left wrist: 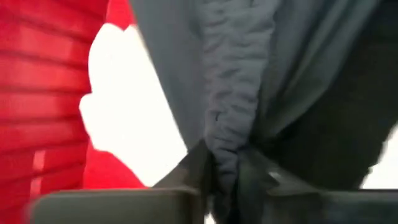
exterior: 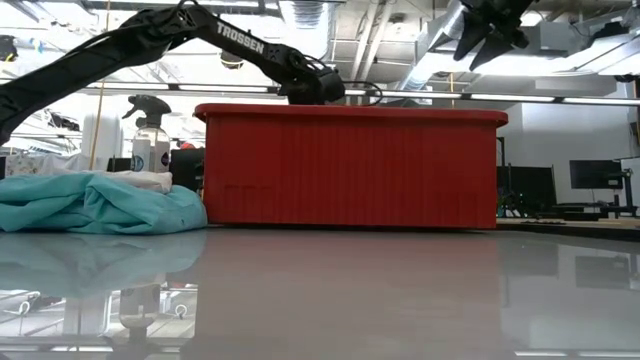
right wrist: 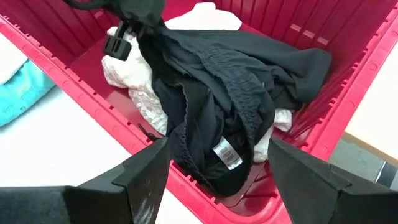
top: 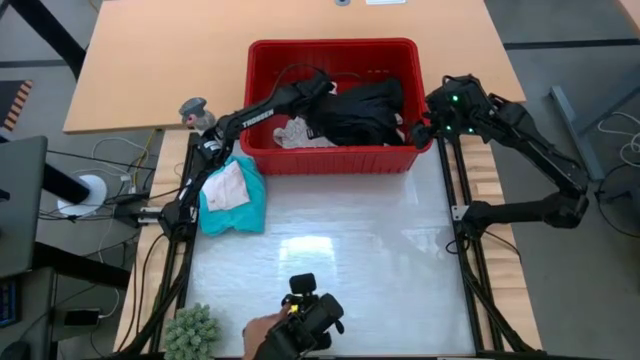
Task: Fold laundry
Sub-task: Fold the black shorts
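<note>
Two end effectors noted | left end effector [right wrist: 138,25] clamped on gathered waistband of black cloth shorts [right wrist: 236,106] inside red plastic basket [top: 345,158] | right end effector [right wrist: 214,168] jaws apart, hovering just beside basket's right end | clear table [top: 340,250] lies toward robot, teal garment [top: 235,195] nearby

"TROSSEN" stands in white capitals on the left arm [exterior: 245,42] in the low view, and shows again, smaller, on that arm in the high view. A white tag [right wrist: 227,154] sewn into the black garment [right wrist: 236,81] carries print too small to read
</note>
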